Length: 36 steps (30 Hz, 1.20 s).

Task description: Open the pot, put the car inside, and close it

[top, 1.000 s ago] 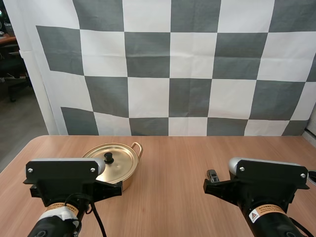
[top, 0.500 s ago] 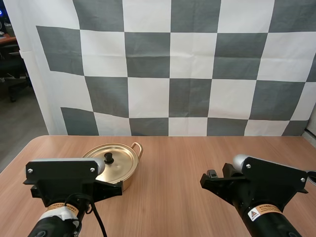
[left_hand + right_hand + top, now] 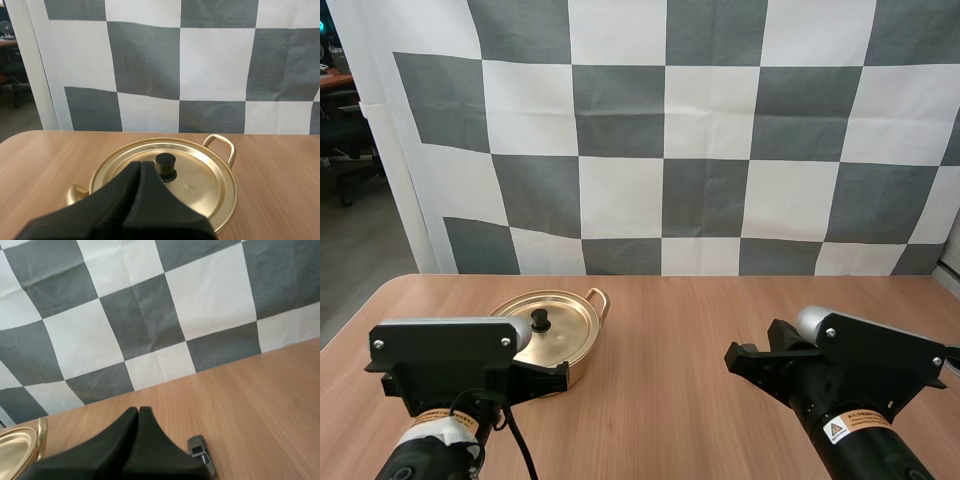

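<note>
A brass-coloured pot [image 3: 560,335] stands on the table's left half, its lid [image 3: 190,182] on with a black knob [image 3: 165,166] in the middle. My left gripper [image 3: 141,165] is shut, a single dark wedge just short of the knob and slightly above the lid. A small grey toy car [image 3: 201,452] lies on the bare wood on the right side. My right gripper [image 3: 138,411] is shut too, its tip a little to the left of the car and clear of it. The pot's rim [image 3: 22,450] shows far off to that gripper's side.
The wooden table [image 3: 670,400] has open room between the pot and the right arm [image 3: 855,375]. The left arm [image 3: 445,370] stands close in front of the pot. The pot's loop handle [image 3: 220,146] points to the right and back.
The right arm has tilted and turned slightly leftward, and in the high view it now covers the car that showed beside it before. The left arm has barely shifted.
</note>
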Each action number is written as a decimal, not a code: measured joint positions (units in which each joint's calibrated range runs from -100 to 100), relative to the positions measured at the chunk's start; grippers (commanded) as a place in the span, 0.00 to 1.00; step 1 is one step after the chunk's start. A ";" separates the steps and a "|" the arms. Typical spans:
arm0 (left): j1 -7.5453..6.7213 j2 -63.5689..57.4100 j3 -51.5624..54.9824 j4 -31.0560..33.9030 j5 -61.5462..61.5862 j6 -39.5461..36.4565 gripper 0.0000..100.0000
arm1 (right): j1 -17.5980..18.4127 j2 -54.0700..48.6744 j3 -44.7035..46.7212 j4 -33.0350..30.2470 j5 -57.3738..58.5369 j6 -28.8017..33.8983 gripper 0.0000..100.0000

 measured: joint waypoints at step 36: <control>0.00 26.31 -48.77 7.76 -13.39 4.18 0.00 | 0.00 26.93 -41.53 -12.19 -24.76 -15.85 0.00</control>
